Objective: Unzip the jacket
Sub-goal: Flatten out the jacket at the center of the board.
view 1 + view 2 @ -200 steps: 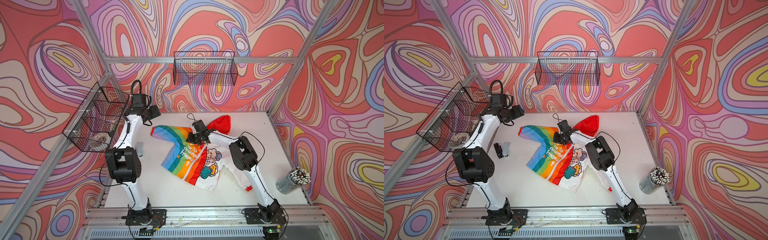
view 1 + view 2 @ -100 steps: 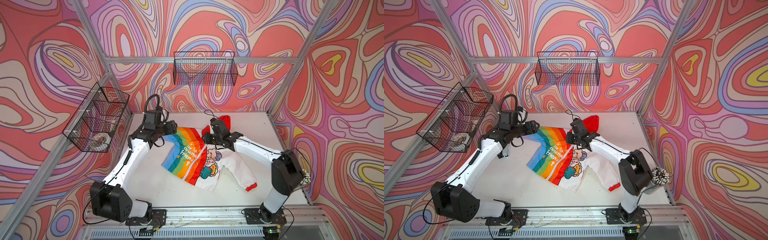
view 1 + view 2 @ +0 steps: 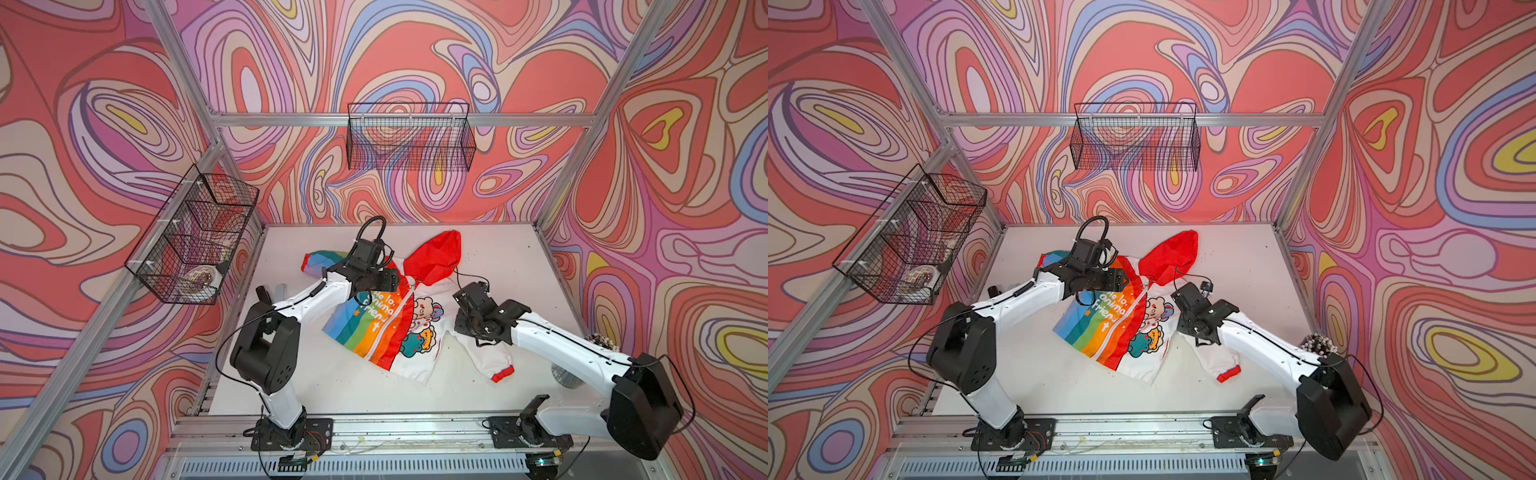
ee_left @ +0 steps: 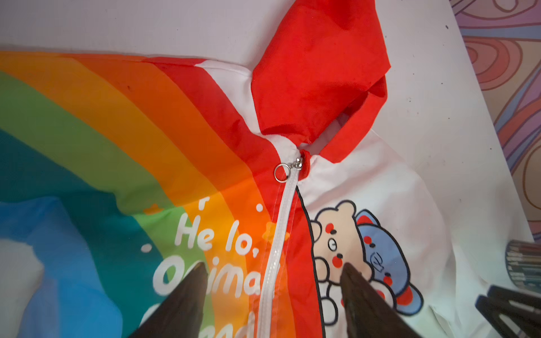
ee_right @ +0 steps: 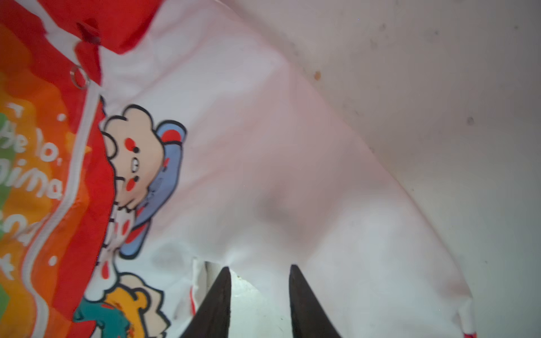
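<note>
Beneath the left gripper (image 4: 273,264), whose fingers are held well apart with nothing clamped, the white zipper (image 4: 279,240) is seen. One finger is placed over the rainbow half, the other over the cartoon bear (image 4: 336,243). The ring pull (image 4: 281,173) is found at the zipper's top, at the base of the red hood (image 4: 316,73), ahead of the fingertips and untouched. The right gripper (image 5: 260,267) is likewise parted and grips nothing; it is positioned over the white sleeve (image 5: 366,234) near the armpit. Contact with the fabric cannot be determined. The jacket (image 3: 370,328) is laid front up, fully zipped, near the middle of the white table (image 3: 498,257), hood toward the back wall.
</note>
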